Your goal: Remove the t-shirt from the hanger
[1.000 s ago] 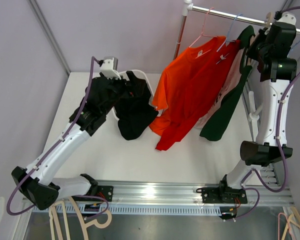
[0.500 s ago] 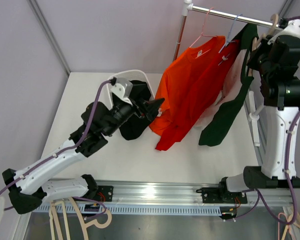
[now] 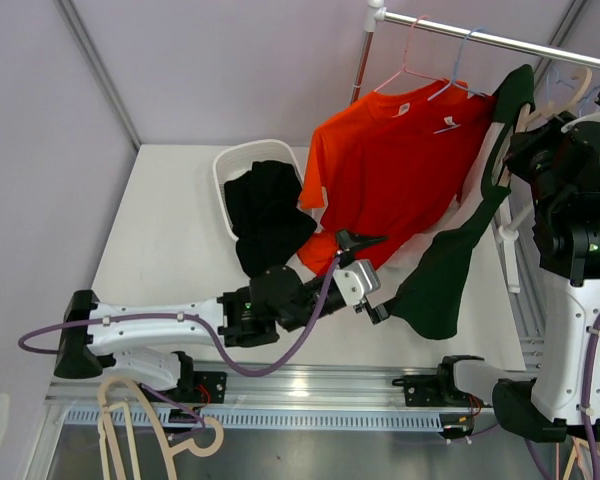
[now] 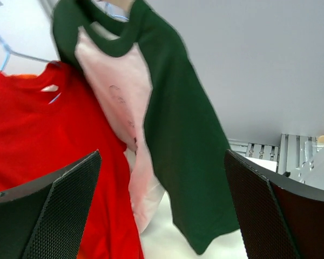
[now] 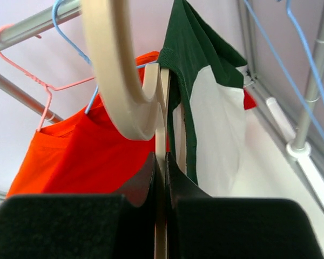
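Status: the right fingers [image 5: 143, 179] are clamped tight on the neck of the cream hanger [image 5: 116, 70], just under its hook. The hook looks clear of the rail [image 3: 480, 38], so I judge that arm alone carries the hanger. The green-and-white t-shirt [image 3: 448, 262] hangs on it below the right fingers, with its lower edge near the surface [image 3: 180, 230].

The left fingers [image 4: 48, 216] are spread wide with nothing between them. They sit well above the table, pointing roughly level at the t-shirt. The green sleeve is dead ahead of the gap, the pale body panel is ahead and to one side, and the red shirt [image 4: 38, 135] lies beyond that. They are near the fabric but not touching it.

Step in hand, as I read it: get the left fingers onto the t-shirt and strip it off the hanger.

To do it well:
- Drive forward until the green fabric is well inside the gap, then close (a thick bunch holds better than an edge).
- Bias toward the green side. Drifting the other way catches the red shirt too.
- Pull down and away from the right fingers, one shoulder first, or the collar jams on the hanger arms.
- Right fingers hold firm and tilt the hanger toward the pull.
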{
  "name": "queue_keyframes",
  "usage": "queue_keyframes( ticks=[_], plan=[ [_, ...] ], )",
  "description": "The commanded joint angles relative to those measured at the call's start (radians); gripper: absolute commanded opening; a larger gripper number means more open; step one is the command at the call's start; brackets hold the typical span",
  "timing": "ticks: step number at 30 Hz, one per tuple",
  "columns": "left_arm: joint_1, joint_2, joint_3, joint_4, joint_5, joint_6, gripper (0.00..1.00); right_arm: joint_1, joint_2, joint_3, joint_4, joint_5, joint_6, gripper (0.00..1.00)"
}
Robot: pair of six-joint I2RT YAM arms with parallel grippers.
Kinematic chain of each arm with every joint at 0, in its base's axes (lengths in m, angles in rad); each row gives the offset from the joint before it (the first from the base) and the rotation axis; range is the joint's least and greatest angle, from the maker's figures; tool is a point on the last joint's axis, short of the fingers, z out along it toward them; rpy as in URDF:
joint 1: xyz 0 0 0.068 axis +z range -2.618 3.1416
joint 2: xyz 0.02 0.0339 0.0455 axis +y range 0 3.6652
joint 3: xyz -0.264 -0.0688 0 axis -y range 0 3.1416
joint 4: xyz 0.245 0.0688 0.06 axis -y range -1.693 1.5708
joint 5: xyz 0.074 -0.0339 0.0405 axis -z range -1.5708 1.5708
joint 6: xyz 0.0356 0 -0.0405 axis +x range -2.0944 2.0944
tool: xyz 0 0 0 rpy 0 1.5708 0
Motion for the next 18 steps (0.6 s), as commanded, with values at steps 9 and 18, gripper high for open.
queue_keyframes(
  ticks=[9, 18],
  plan=[
    [-0.031, 0.222, 0.136, 0.185, 0.023, 0.088, 1.00, 0.007, -0.039, 0.058, 0.062, -0.085, 0.072, 0.00],
    [-0.018, 0.356, 0.266, 0.185, 0.046, 0.083, 1.00, 0.007, -0.068, 0.052, 0.051, -0.146, 0.094, 0.00]
  ],
)
